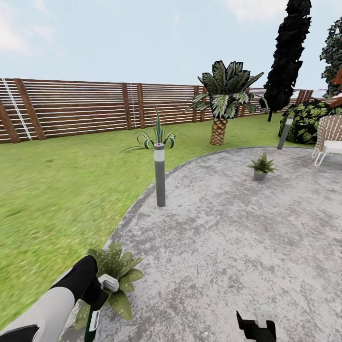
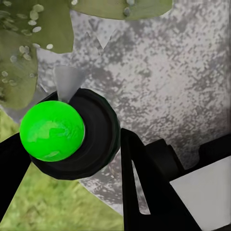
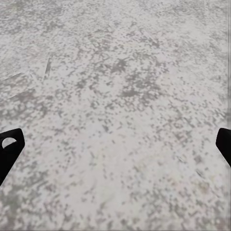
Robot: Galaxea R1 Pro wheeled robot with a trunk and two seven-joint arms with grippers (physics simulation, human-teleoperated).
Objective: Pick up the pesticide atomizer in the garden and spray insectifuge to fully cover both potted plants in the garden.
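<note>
My left gripper [image 1: 97,298] is shut on the pesticide atomizer [image 1: 94,317], a slim dark green bottle with a grey nozzle, right beside the near potted plant [image 1: 118,270] at the patio's edge. The left wrist view looks along the atomizer [image 2: 91,134], with a bright green ball at its end and white-speckled leaves [image 2: 29,43] beyond. The other potted plant [image 1: 260,166] stands far across the paved patio [image 1: 228,237]. My right gripper [image 1: 259,327] hangs open over bare paving, its fingertips wide apart around nothing in the right wrist view [image 3: 115,149].
A grey bollard light [image 1: 160,175] stands on the patio edge and another [image 1: 285,134] farther right. Lawn [image 1: 57,190] lies left, bounded by a brown slat fence [image 1: 80,107]. A spiky plant [image 1: 158,135], a palm [image 1: 223,102], a bush [image 1: 306,121] and a woven chair [image 1: 330,137] stand behind.
</note>
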